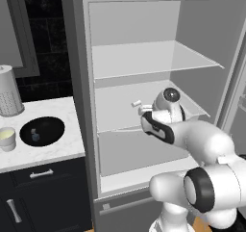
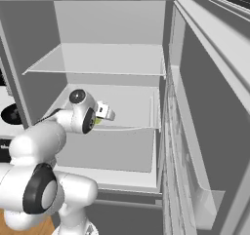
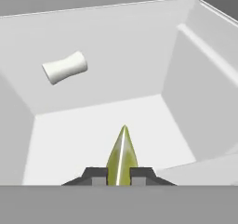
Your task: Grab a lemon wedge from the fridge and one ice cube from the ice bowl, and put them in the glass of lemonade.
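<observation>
The fridge [image 1: 79, 82] stands open, and my arm reaches in over its middle shelf [image 3: 83, 135]. In the hand view my gripper [image 3: 122, 174] is shut on the lemon wedge [image 3: 122, 153], a yellow-green pointed piece that stands up between the two finger tips, above the shelf floor. The gripper [image 1: 143, 112] hangs just over the shelf in the left base view. A bit of yellow-green, the lemon wedge [image 2: 99, 121], shows under the hand in the right base view. On the counter to the left sit the black ice bowl [image 1: 42, 131] and the glass of lemonade [image 1: 6, 138].
A small white spool-shaped piece [image 3: 65, 67] lies further back on the same shelf. The fridge door [image 2: 210, 107] hangs open on the right, close to the arm. A tall perforated cylinder [image 1: 8, 97] stands behind the glass. Shelves above and below limit headroom.
</observation>
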You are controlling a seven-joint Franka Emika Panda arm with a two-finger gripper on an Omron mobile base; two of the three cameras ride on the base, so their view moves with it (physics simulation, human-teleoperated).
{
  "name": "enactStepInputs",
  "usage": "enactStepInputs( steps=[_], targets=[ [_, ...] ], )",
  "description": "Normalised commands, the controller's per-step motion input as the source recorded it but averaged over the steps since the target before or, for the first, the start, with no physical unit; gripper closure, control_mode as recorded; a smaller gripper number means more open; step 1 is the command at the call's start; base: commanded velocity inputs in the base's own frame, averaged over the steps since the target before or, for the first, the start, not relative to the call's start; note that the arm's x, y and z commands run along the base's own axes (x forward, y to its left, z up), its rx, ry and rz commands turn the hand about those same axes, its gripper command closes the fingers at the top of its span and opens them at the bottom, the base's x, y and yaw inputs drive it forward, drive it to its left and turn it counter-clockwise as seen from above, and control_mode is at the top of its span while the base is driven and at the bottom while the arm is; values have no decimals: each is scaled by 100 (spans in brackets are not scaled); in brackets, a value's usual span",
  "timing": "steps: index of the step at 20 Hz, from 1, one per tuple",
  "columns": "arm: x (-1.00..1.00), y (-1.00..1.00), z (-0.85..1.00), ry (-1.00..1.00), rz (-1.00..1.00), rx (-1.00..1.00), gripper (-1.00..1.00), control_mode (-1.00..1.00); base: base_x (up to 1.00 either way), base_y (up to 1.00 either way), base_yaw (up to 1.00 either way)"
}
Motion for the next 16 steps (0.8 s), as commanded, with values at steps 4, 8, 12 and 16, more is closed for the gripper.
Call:
enactStepInputs(
  steps=[4,8,12,16],
  targets=[
    [-48,-3,69,0,-3,0,100,-100,0,0,0],
    [-31,0,92,2,0,0,100,-100,0,0,0],
    [-49,0,75,7,0,0,100,-100,0,0,0],
    [-76,0,50,7,0,0,100,-100,0,0,0]
  ],
)
